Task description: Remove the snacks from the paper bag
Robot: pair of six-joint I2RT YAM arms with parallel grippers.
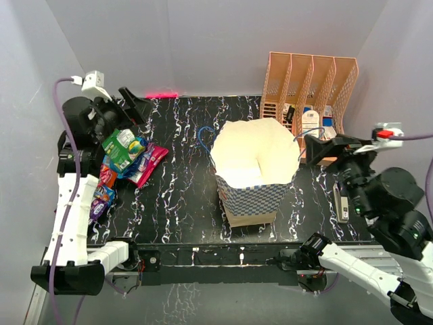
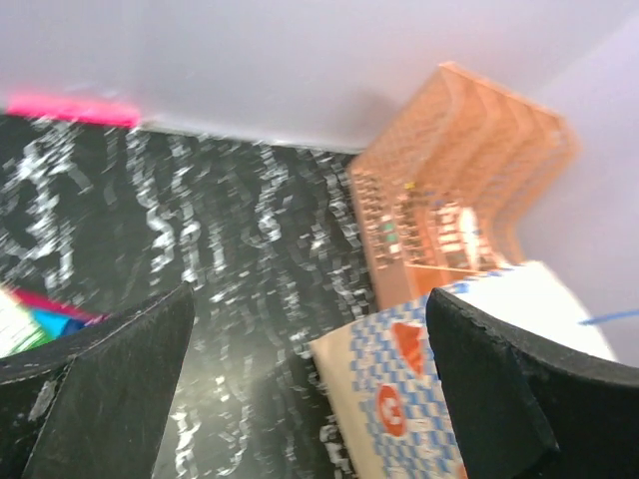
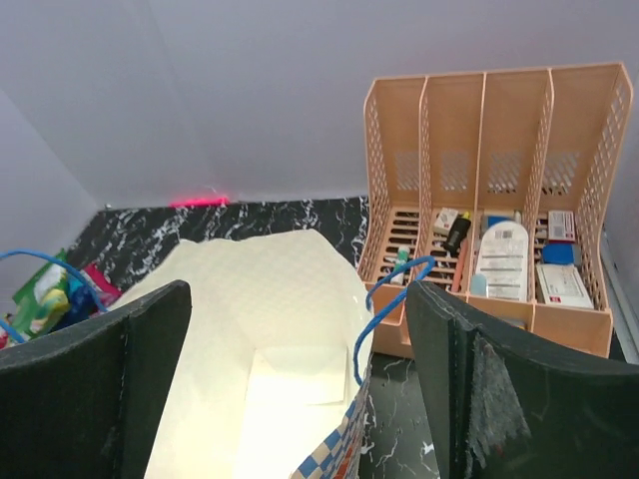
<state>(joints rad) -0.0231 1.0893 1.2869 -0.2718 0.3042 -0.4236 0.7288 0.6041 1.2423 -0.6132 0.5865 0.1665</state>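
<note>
- Snacks: a pile of small foil packets in green, magenta, blue and purple (image 1: 125, 159) lies at the far left of the black, white-veined worktop (image 1: 183, 203), well apart from the bag.
- The large blue-and-white checkered paper bag (image 1: 254, 196) stands upright mid-worktop, mouth open. My right wrist view shows only a cream floor and a fold inside (no packet visible, so I judge it emptied or nearly so).
- My left hand (image 2: 310, 299) is spread wide and holds nothing, near the pile. That view is blurred.
- My right hand (image 3: 300, 289) is also spread wide and empty, at the bag's right rim.
- Handling: the packets should be light, crinkly and slick, so pinch a sealed end seam. The bag is thin paper and likely to tip or crumple, so steady it by the rim or the blue cord handle (image 3: 365, 309).
- Writing: there are red-orange round emblems on the bag's side, but no words are legible. Print on the packets and on the items in the peach slotted plastic organizer (image 1: 308, 81) is too small to read.
</note>
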